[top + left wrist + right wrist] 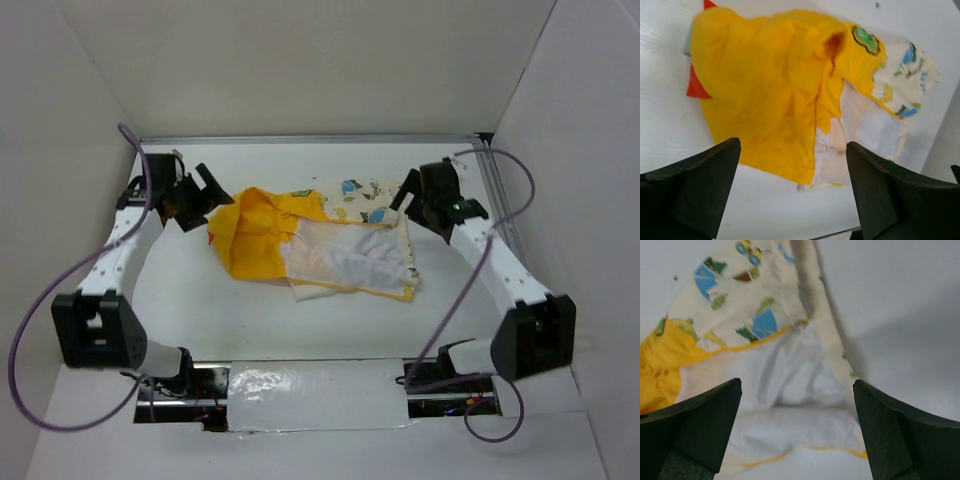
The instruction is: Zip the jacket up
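Soft and limp, the cream-printed, yellow-lined hooded jacket (320,245) is lying crumpled on the white table (200,320) between the left gripper (200,198) and right gripper (412,200), both gaping empty, and is probably needing pinching at its front edges.

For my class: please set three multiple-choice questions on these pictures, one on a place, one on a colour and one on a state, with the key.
1. Where is the jacket?
A. On the table, between the left gripper and right gripper.
B. Hanging off the far edge.
C. On a shelf.

2. What colour is its hood?
A. Blue.
B. Yellow-orange.
C. Black.

3. How do both grippers stand?
A. Both shut on cloth.
B. One open, one shut.
C. Both open, empty.

Key:
1 A, it lies spread out mid-table.
2 B, that end is plainly yellow-orange.
3 C, both wrist views show wide jaws with nothing between.
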